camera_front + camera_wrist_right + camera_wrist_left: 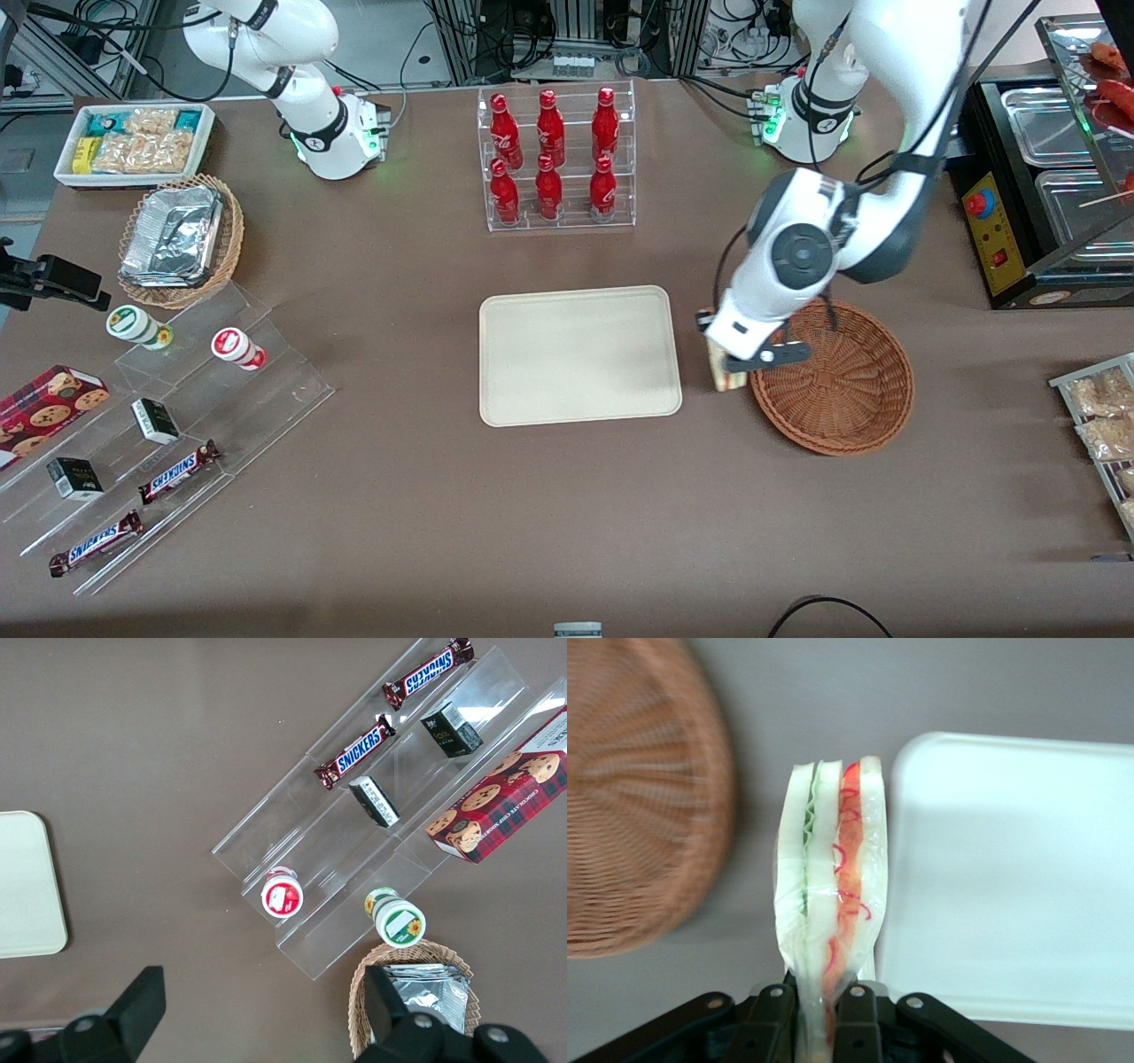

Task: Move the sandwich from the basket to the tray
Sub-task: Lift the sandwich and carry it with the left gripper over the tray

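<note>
We see the gripper clamped on the wrapped sandwich, held above the brown table in the gap between the basket and the tray. The tray sits mid-table, bare. Nothing blocks the gap. A rack of red bottles stands farther from the front camera, and a black food warmer occupies the working arm's end.

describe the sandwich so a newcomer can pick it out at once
Find the cream tray mid-table and the reddish-brown wicker basket beside it. Over the gap between them, the left tool is shut on the sandwich, a wrapped white-bread wedge, the only item showing red and green filling.
</note>
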You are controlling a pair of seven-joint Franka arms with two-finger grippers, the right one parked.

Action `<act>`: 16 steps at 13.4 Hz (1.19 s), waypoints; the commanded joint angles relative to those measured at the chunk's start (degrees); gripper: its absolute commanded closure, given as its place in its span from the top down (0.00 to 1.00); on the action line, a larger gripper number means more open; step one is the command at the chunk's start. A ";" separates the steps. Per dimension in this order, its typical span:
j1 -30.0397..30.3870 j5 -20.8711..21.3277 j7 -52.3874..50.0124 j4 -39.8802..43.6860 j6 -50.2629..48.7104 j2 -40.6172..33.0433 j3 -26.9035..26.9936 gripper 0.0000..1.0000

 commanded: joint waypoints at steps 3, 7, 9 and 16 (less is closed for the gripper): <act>-7.64 -1.76 -6.89 13.48 0.40 12.06 -0.11 0.00; -13.80 -1.06 -14.45 19.89 1.28 17.86 -0.02 0.00; -14.60 -0.88 -16.74 22.45 1.37 20.32 -0.02 0.00; -14.60 -0.80 -19.47 22.99 3.48 21.21 0.06 0.00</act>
